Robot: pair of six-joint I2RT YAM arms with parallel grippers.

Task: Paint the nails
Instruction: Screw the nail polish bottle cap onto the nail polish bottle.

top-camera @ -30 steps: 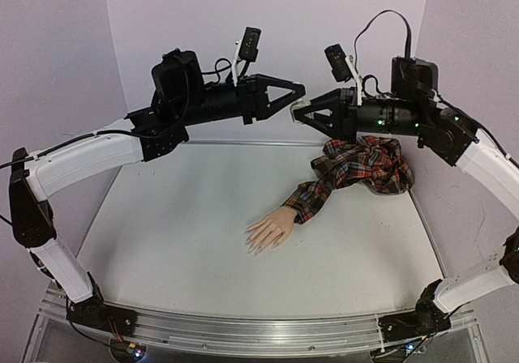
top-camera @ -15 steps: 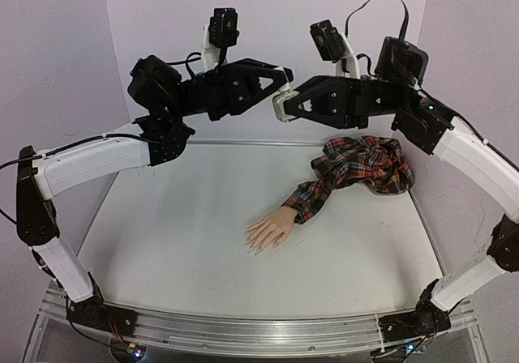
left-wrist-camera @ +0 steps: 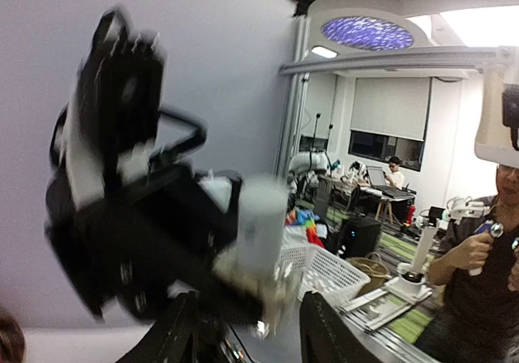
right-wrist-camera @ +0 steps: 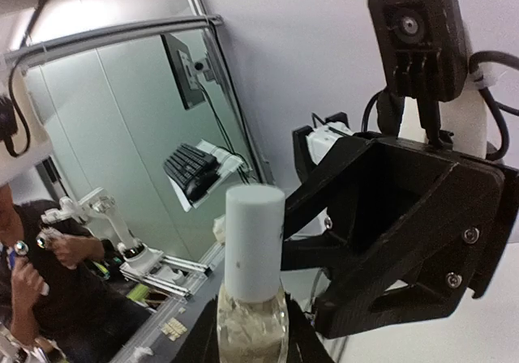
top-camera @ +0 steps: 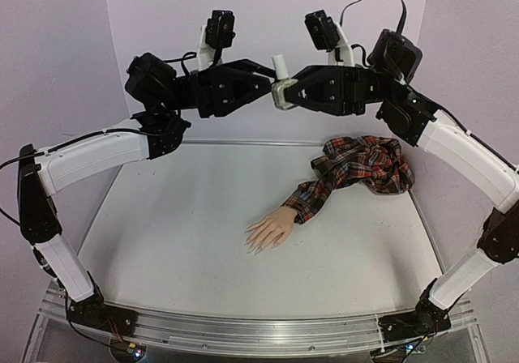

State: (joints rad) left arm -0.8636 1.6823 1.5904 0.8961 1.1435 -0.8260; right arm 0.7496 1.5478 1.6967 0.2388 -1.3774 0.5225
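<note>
Looking tiny and pale, nails (top-camera: 256, 249).

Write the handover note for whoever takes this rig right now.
Right gripper shut on the small clear bottle, upright in mid-air.
Left gripper open, raised, at its white cap, not closed on it.
Mannequin hand lies on the table, plaid sleeve behind it.
Done: bottle lifted. Left: cap off, then paint the nails.
</note>
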